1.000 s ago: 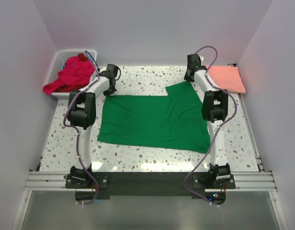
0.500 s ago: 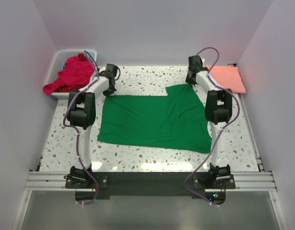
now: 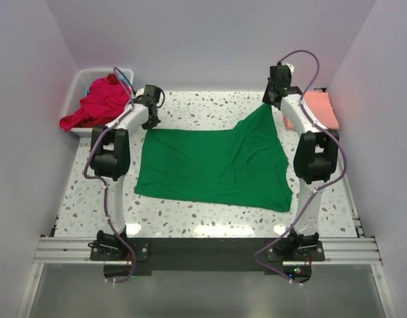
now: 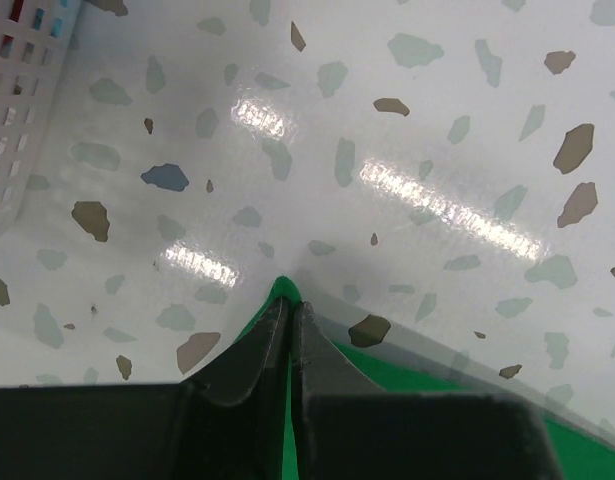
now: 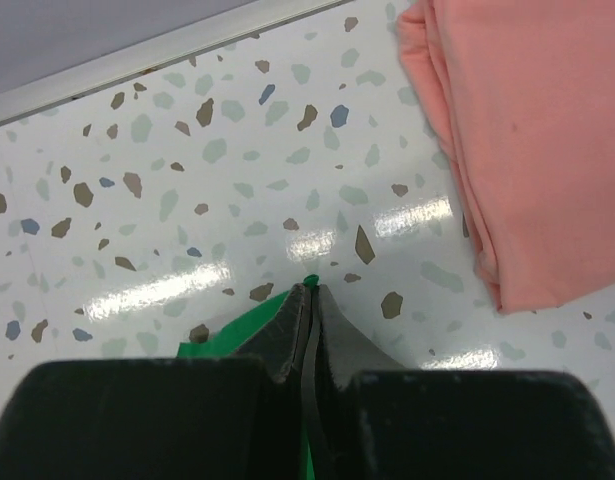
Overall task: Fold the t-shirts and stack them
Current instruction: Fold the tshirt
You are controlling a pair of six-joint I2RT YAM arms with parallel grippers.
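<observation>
Altogether one green t-shirt (image 3: pixel 213 165), one salmon-pink t-shirt (image 3: pixel 324 109), one white basket (image 3: pixel 79 85) of mostly red clothes.

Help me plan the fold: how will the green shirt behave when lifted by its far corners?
Probably floppy: the green t-shirt drapes in a slack tent from the corner the right gripper pinches, the rest lying flat. Likely light: the left gripper holds the other corner by fingertips alone. Pushed, it would probably bunch.

Bright green shirt (image 3: pixel 210 165), salmon-pink shirt (image 3: pixel 325 109), red shirts (image 3: pixel 97 103) — white table (image 3: pixel 203 106), grey-brown speckles.
</observation>
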